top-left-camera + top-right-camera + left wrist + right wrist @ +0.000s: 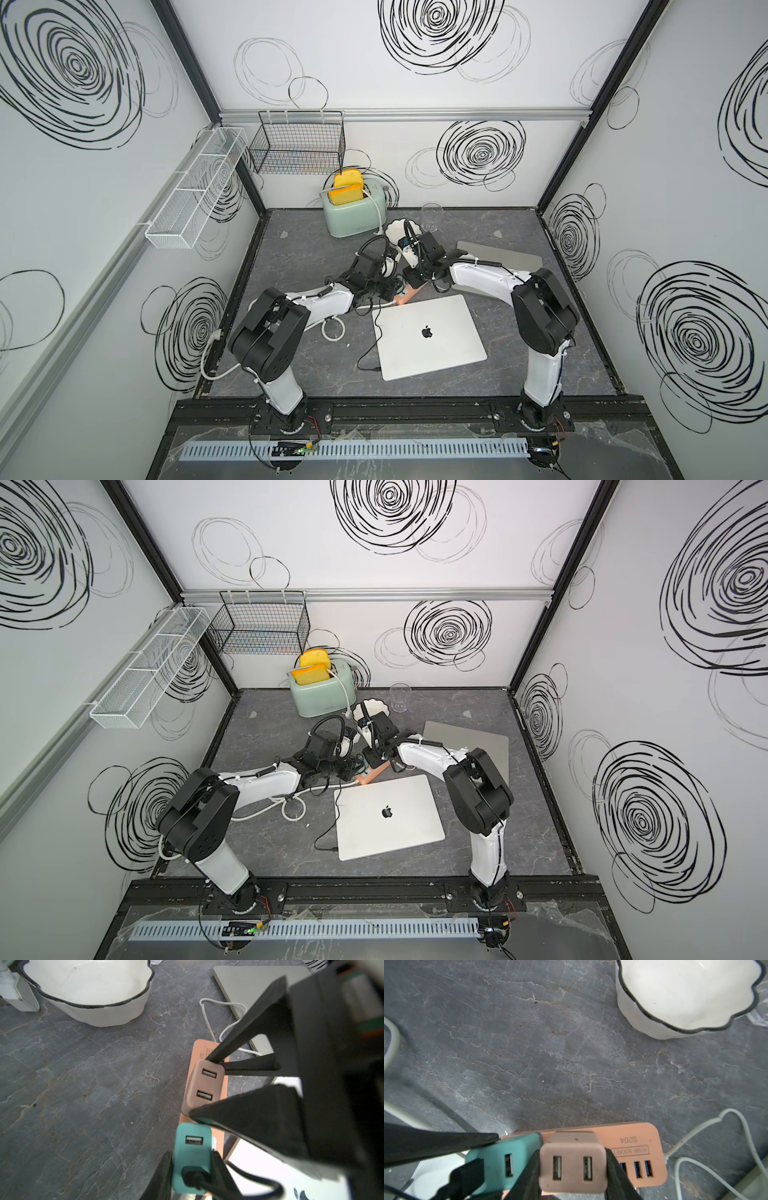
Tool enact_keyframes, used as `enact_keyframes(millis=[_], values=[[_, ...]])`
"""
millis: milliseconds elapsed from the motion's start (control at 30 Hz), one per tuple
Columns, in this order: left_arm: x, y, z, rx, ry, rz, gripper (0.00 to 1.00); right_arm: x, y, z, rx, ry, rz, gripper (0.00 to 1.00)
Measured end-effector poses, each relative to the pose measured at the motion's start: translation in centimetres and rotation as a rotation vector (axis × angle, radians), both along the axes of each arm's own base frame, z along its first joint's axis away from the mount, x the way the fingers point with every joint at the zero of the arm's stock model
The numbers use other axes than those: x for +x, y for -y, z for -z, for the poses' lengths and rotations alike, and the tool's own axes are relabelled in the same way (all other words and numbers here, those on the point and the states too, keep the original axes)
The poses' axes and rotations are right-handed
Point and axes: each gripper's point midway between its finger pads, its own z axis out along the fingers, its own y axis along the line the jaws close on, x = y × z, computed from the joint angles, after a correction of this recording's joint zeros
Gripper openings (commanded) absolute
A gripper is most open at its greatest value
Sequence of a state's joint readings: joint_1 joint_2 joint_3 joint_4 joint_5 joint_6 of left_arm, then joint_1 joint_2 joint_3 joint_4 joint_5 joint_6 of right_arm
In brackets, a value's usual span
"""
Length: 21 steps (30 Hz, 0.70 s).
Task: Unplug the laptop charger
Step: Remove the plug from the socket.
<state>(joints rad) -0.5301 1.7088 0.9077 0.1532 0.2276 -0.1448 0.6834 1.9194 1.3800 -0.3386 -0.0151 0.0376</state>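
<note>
Here, teal charger [191, 1157], ports up, lengthwise along orange strip [652, 1136]

In both top views the arms cover the power strip [409, 294] [370, 776] except its orange end. The white bowl [104, 1014] runs off the left wrist picture's edge; the prongs of the pink charger [572, 1167] are hidden.

place: robot lab cell | evidence: swirl-printed panels [415, 83], aluminium rail [415, 113], toaster [353, 218] on marbled tabletop [328, 382]
</note>
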Motion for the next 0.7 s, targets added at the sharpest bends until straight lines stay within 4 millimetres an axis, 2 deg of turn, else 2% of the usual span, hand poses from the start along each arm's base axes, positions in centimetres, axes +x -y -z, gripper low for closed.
enact_keyframes(millis=[467, 700], values=[[0.18, 0.24, -0.13, -0.003, 0.014, 0.007, 0.05, 0.50, 0.88, -0.07, 0.134, -0.123, 0.051, 0.00], [0.11, 0.27, 0.00, -0.002, 0.009, 0.009, 0.05, 0.25, 0.60, -0.12, 0.050, -0.070, 0.031, 0.00]])
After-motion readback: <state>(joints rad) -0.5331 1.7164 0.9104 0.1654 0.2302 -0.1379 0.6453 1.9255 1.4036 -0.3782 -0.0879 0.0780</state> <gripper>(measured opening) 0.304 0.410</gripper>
